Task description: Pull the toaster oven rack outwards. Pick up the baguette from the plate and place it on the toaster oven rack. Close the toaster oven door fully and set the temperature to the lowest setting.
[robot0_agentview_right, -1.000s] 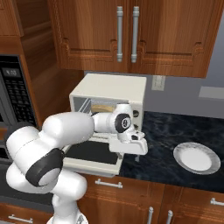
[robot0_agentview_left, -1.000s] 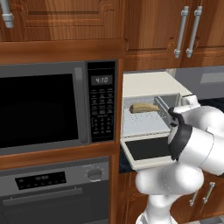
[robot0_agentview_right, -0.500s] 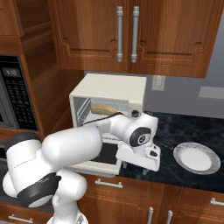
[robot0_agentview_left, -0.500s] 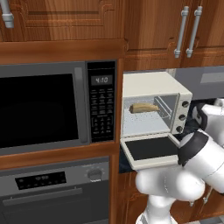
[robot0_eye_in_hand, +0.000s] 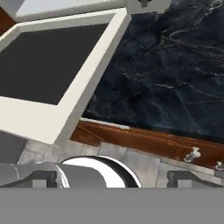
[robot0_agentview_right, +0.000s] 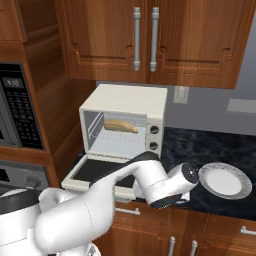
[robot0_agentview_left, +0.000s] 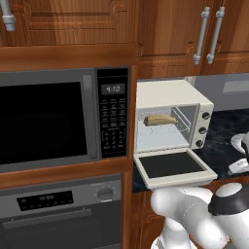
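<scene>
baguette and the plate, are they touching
Apart. The right base view shows the baguette on the toaster oven rack, while the plate sits bare on the counter, well to the right.

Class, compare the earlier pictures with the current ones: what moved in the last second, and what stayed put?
The arm swung back from the toaster oven mouth, down and to its right, holding nothing; its hand now sits low by the plate. Unchanged: the baguette on the rack inside, and the door folded open.

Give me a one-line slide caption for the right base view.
Baguette on the rack inside the toaster oven, door down, plate bare on the dark counter.
</scene>
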Tool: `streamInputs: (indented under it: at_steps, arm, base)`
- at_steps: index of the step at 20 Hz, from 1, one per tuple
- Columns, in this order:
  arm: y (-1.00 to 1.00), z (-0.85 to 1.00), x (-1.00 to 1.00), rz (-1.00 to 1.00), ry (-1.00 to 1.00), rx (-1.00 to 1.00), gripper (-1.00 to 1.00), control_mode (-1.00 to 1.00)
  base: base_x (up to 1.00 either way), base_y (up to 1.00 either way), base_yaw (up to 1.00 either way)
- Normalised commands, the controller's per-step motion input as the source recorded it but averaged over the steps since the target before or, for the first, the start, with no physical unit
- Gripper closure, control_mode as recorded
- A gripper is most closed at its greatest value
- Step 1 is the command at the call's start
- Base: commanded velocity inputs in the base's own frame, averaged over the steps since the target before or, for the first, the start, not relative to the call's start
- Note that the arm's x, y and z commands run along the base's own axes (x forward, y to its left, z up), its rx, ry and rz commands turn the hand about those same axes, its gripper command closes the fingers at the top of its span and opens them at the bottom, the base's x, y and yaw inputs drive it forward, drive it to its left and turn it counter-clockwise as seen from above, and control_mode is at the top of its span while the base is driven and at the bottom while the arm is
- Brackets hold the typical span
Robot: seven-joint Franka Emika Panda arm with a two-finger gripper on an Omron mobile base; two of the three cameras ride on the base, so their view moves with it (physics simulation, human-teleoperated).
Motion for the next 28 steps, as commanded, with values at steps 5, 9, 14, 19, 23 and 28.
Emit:
streamInputs:
  at_steps: [5, 9, 14, 19, 23, 28]
  arm:
    - [0.0, -0.34, -0.19, 0.27, -0.75, 0.04, -1.0, -1.0]
    - [0.14, -0.17, -0.08, 0.17, -0.64, 0.05, -1.0, -1.0]
    - [0.11, 0.0, 0.1, 0.14, -0.43, 0.19, -1.0, -1.0]
    - [0.03, 0.0, 0.02, 0.06, -0.06, 0.24, -1.0, -1.0]
    - [0.15, -0.03, 0.02, 0.0, 0.0, 0.05, -1.0, -1.0]
    - [0.32, -0.09, 0.18, 0.0, -0.05, 0.0, -1.0, -1.0]
  base:
    - [0.0, 0.0, 0.0]
    - [0.0, 0.0, 0.0]
    - [0.0, 0.0, 0.0]
    - [0.0, 0.0, 0.0]
    - [0.0, 0.0, 0.0]
    - [0.0, 0.0, 0.0]
